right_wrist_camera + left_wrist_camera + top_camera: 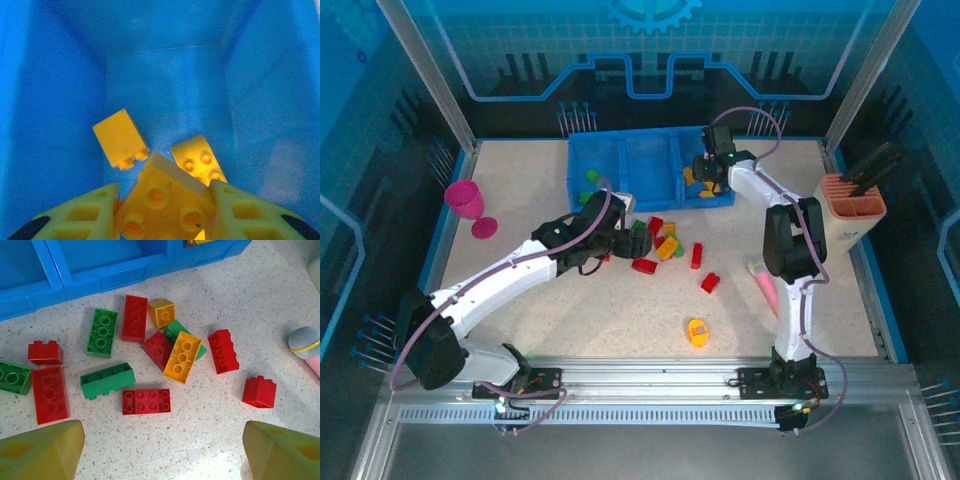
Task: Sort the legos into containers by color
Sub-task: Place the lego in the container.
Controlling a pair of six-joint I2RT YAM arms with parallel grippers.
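Note:
The blue tray (620, 160) of three containers stands at the back of the table. My right gripper (162, 210) is shut on a yellow lego (167, 197) and hangs inside the right compartment (165, 80), above two yellow legos (120, 137) on its floor. In the top view this gripper (708, 172) is over the tray's right end. My left gripper (162, 455) is open with nothing between its fingers (40, 450), hovering just short of a flat red lego (146, 401). Beyond it lie several red, green (107, 380) and yellow (182, 356) legos, in front of the tray (115, 280).
A magenta goblet sits at the left. At the right edge stands a beige holder (853, 205) with black tools. The pink stick (763, 280) lies by the right arm, its grey head (305, 342) near the scattered bricks. A yellow-orange piece (697, 331) lies near the front.

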